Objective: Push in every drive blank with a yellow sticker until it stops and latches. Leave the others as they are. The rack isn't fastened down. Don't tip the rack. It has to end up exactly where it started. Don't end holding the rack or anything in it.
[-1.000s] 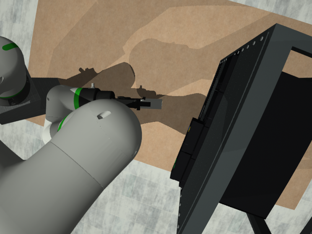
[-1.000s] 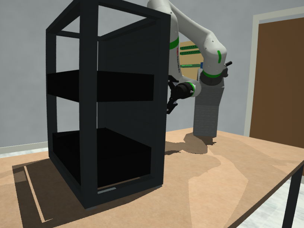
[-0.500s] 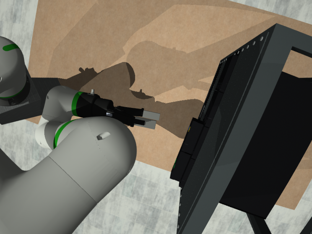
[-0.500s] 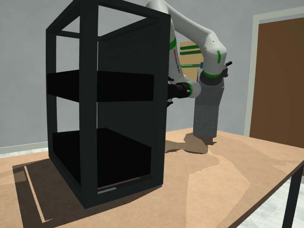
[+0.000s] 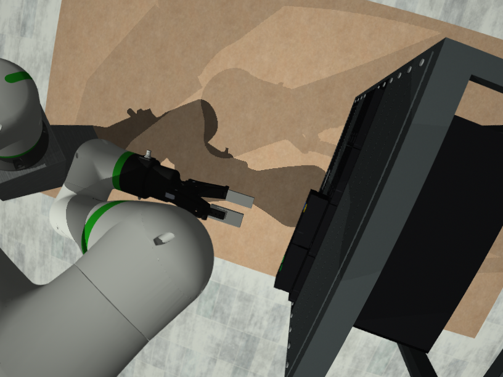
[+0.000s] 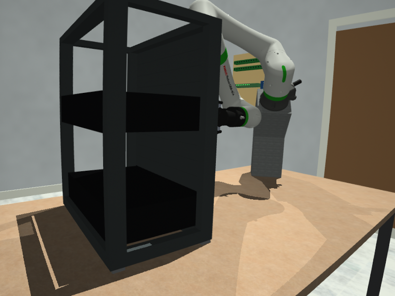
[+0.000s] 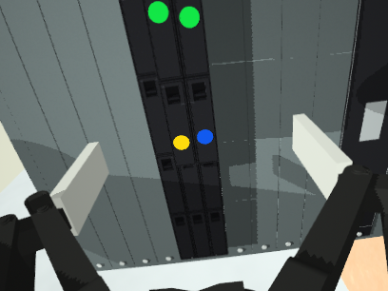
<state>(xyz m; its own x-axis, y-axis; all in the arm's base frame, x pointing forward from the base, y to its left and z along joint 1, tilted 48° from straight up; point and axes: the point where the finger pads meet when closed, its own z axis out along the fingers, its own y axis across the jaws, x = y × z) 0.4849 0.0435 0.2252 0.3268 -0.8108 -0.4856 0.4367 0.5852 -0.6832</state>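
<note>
The dark rack [image 5: 386,182] [image 6: 114,127] stands upright on the table. In the wrist view its front panel [image 7: 285,95] holds a column of black drive blanks. One blank [image 7: 175,116] carries a yellow sticker [image 7: 181,142]; the one beside it has a blue sticker [image 7: 204,136], and two others have green stickers [image 7: 158,11] [image 7: 189,17]. In the top view some blanks [image 5: 310,221] stick out of the rack front, with a yellow edge [image 5: 304,207] showing. My gripper [image 5: 245,210] [image 7: 196,145] is open and empty, facing the rack front a short way off. The rack hides its fingertips in the exterior view.
The wooden table [image 5: 162,60] [image 6: 287,223] ends close to the rack's front corner. The arm's grey pedestal [image 6: 269,143] stands behind the rack. A pale strip [image 6: 44,251] on the table lies within the rack's shadow. A brown door [image 6: 360,105] is at the right.
</note>
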